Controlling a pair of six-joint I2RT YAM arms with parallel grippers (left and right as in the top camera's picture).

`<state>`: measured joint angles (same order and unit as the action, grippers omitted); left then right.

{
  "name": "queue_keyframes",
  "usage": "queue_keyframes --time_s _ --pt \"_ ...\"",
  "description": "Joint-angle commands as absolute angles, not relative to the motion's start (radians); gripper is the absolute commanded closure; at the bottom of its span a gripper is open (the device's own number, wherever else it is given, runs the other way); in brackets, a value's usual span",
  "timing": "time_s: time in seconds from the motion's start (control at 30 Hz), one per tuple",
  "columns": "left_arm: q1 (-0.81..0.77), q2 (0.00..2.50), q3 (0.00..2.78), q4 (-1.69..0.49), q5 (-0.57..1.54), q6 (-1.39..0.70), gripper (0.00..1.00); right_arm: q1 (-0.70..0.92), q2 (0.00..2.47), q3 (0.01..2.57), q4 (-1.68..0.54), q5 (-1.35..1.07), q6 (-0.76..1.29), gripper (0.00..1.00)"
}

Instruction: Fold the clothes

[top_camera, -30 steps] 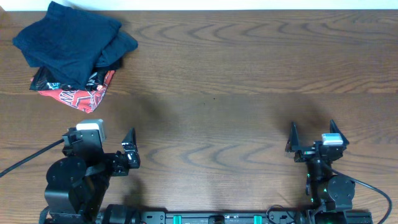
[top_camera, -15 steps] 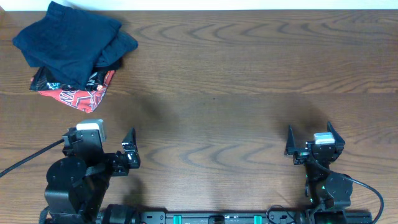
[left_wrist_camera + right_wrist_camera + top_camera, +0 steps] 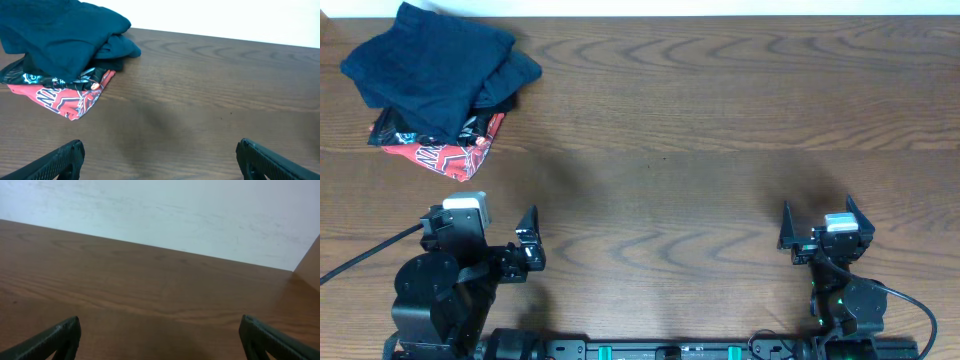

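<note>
The clothes, dark navy-blue fabric (image 3: pixel 435 62), lie bunched in a heap at the table's far left corner, on top of a red and black printed garment (image 3: pixel 445 152). The heap also shows in the left wrist view (image 3: pixel 60 35), with the printed garment (image 3: pixel 65 97) under it. My left gripper (image 3: pixel 498 228) is open and empty near the front left edge, well short of the heap; its fingers (image 3: pixel 160 150) frame bare wood. My right gripper (image 3: pixel 820 222) is open and empty at the front right, and its wrist view (image 3: pixel 160 325) shows the table and a pale wall behind it.
The wooden table (image 3: pixel 700 120) stretches between the arms and the heap. A pale wall (image 3: pixel 165 215) rises behind the table's far edge. The arm bases sit along the front edge.
My right gripper has moved slightly down and turned a little, then stayed still. The left arm and the clothes have not moved.
</note>
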<state>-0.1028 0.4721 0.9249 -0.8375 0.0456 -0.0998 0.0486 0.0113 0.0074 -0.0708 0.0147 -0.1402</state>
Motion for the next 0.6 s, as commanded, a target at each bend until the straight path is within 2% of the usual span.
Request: queue_keyframes --time_s 0.0,0.57 --pt "-0.1 0.474 0.923 -0.837 0.044 -0.087 0.02 0.046 0.006 0.005 -0.075 0.007 -0.154 0.01" --pt "-0.099 0.474 0.92 -0.859 0.031 -0.082 0.02 0.046 0.006 0.005 -0.075 0.007 -0.154 0.01"
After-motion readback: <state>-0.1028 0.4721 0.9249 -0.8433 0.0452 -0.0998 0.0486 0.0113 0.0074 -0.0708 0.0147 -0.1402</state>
